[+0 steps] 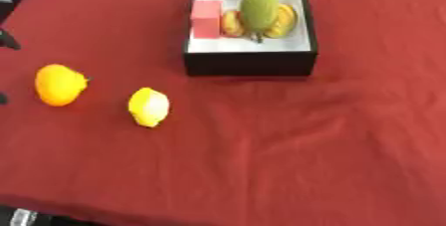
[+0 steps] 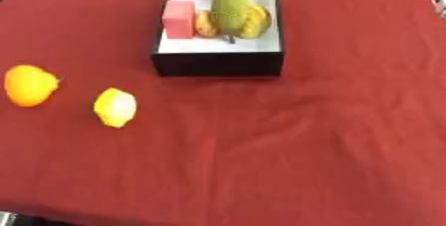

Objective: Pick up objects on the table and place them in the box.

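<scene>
Red tablecloth (image 1: 287, 160): 2 fruits (image 1: 149, 106), box (image 1: 249, 63), unlabelled.

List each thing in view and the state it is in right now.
Box: open, upright, partly filled.
Green fruit: in the box, lying on other pieces.
Pink block: in the box, at its left wall.
Orange fruit: on the cloth, outside the box.
Lemon: on the cloth, outside the box.

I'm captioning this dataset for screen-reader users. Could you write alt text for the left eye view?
A black box with a white floor sits at the far middle of a red tablecloth, holding a green fruit, a pink block and orange pieces. On the cloth to its near left lie an orange fruit and a lemon, apart.
</scene>
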`<state>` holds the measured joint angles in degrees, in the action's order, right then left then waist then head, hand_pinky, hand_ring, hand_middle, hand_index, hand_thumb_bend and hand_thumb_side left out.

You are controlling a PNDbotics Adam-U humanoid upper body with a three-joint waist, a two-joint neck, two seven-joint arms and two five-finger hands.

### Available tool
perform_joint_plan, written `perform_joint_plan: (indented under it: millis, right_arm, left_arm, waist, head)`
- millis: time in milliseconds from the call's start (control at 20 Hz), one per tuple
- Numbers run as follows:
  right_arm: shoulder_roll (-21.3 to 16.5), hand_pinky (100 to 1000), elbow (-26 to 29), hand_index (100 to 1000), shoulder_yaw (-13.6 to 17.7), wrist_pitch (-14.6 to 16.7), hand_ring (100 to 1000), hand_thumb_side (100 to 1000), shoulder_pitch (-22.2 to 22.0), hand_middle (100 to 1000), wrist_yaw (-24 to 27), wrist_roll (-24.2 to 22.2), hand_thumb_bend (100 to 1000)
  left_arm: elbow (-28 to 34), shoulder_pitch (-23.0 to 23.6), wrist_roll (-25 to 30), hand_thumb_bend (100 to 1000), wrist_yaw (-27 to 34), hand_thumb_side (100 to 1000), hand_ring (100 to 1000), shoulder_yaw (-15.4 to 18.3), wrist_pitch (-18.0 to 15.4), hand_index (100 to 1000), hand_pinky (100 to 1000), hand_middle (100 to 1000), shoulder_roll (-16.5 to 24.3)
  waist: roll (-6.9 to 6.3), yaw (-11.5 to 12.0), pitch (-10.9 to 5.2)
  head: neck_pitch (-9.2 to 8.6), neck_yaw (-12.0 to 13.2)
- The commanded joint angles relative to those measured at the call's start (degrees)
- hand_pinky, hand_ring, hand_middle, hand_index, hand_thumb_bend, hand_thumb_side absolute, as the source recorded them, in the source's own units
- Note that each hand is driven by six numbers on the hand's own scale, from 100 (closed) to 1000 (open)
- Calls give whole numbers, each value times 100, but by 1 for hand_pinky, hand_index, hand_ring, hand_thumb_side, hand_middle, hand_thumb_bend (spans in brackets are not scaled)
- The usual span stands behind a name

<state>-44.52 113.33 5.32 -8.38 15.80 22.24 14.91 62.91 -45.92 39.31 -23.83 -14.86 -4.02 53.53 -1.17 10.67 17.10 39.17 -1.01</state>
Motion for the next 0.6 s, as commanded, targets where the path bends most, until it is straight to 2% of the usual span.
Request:
perform_joint_plan:
  millis: [50, 600]
  right_arm:
    - [-81, 822, 126, 859, 36, -22, 796, 266, 79, 706, 40, -2, 264]
    - [-14, 822, 126, 857, 12, -88, 793, 270, 97, 703, 61, -10, 265]
  left_arm:
    - [-108, -119, 1, 765, -86, 164, 882, 2, 17, 824, 865, 800, 80]
    - [-564, -298, -385, 749, -464, 160, 862, -73, -12, 830, 841, 791, -382]
  waist:
    - [4, 13, -134]
    - [26, 6, -114]
  head:
    - [1, 38]
    - [13, 70]
